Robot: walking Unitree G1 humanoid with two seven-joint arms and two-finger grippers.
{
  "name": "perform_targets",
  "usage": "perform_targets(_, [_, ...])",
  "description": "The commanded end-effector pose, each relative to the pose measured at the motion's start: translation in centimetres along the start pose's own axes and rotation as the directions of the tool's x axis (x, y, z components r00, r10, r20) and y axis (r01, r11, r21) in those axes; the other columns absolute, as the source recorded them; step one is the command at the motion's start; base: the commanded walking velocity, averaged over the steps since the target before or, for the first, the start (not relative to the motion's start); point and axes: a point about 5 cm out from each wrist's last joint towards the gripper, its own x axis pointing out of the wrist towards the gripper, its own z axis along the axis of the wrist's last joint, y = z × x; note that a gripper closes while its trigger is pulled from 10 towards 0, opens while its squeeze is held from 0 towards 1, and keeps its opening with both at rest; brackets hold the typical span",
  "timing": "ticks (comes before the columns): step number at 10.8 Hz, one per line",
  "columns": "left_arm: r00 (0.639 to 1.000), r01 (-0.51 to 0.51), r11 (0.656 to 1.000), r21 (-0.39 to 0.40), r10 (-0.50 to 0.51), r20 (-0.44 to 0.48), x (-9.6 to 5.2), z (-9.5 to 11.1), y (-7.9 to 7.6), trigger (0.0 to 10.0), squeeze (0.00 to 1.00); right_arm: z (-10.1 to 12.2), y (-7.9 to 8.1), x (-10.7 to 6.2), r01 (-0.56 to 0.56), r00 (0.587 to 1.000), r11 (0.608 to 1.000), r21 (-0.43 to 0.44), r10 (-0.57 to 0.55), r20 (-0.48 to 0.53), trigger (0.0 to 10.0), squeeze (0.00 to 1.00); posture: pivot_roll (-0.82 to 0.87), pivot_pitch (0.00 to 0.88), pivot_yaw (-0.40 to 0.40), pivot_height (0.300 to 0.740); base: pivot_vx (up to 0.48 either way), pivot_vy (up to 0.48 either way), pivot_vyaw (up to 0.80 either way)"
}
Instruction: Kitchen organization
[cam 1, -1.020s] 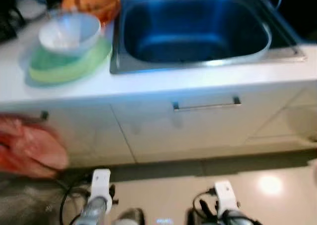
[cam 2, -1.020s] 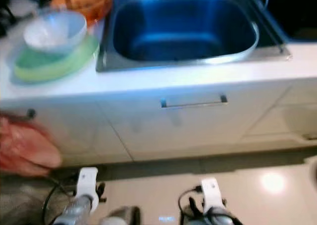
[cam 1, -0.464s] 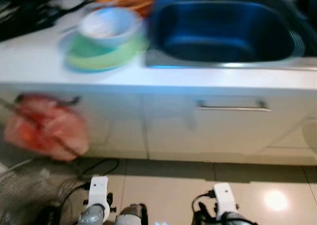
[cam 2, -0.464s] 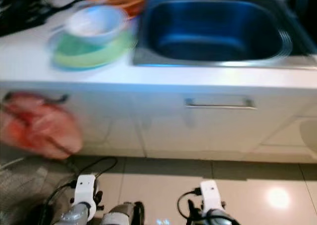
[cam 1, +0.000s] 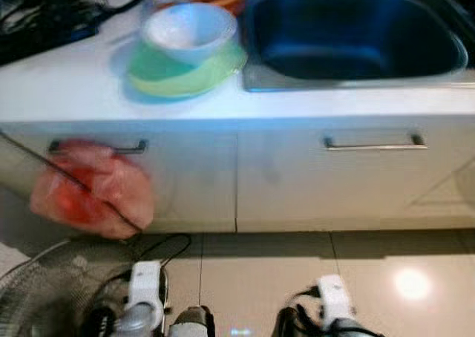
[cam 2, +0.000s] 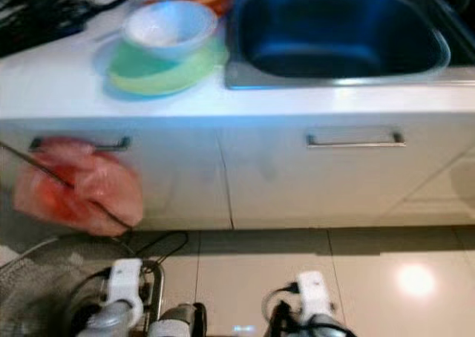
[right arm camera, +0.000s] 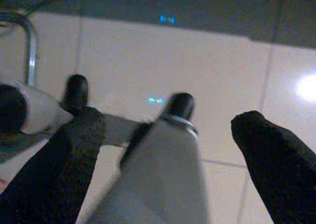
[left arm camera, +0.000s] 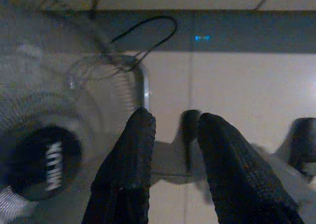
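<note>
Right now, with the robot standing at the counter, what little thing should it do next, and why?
Probably step closer and lift an arm toward the pale bowl, which sits on the green plate beside the sink. Both arms hang low over the floor tiles, the left gripper and right gripper open and holding nothing, so nothing on the counter is within reach.

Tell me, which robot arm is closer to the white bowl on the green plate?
Left, probably. The white bowl on the green plate sits left of the sink, on the left gripper's side. Both arms hang low.

White countertop [cam 1: 67, 92] with a green plate [cam 1: 185, 73] beside the sunken steel sink [cam 1: 356, 36].
</note>
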Motion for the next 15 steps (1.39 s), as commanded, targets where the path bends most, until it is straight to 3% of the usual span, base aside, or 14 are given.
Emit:
perform_targets(1, [0.999, 0.002, 1.0, -0.005, -0.002, -0.034, -0.23, -1.05, -0.1, 10.0, 0.0, -0.82, 0.09, -0.15, -0.004, 1.0, 1.0, 0.005, 0.004, -0.03, 10.0, 0.0, 0.1, 0.19, 0.059, 0.74, 0.0, 0.0, 0.0])
perform_targets(15, [1.0, -0.004, 1.0, -0.009, 0.003, -0.025, -0.19, -0.85, 0.07, 10.0, 0.0, -0.7, 0.21, -0.1, -0.003, 1.0, 1.0, 0.0, 0.003, -0.029, 10.0, 0.0, 0.11, 0.188, 0.061, 0.74, 0.0, 0.0, 0.0])
